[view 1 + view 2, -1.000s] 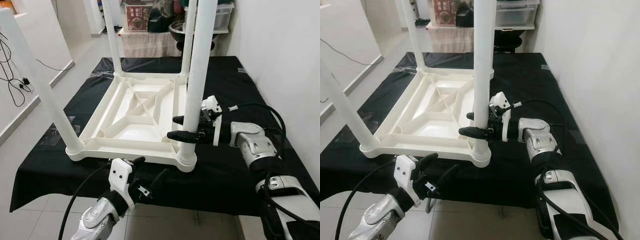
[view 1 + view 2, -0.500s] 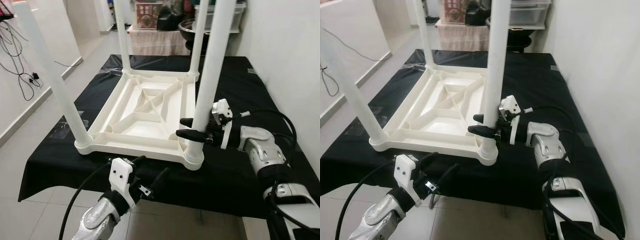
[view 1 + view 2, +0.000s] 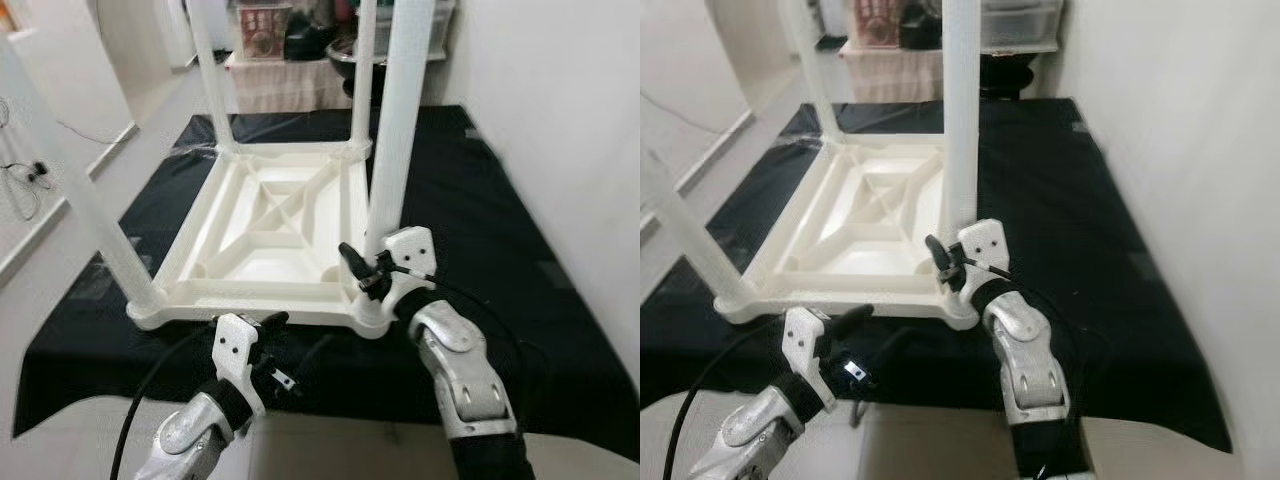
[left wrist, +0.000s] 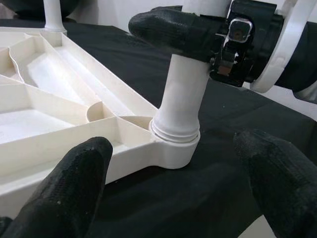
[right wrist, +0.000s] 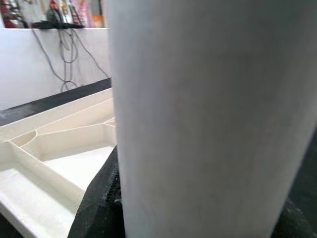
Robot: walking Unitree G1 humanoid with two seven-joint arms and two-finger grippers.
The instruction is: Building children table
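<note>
The right gripper clenched the near table leg above the upturned white tabletop, while the left gripper hovered spread wide before the black cloth.

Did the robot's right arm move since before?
Yes. The right gripper still clasps the near table leg, but its arm swung from the leg's right side around toward the robot.
</note>
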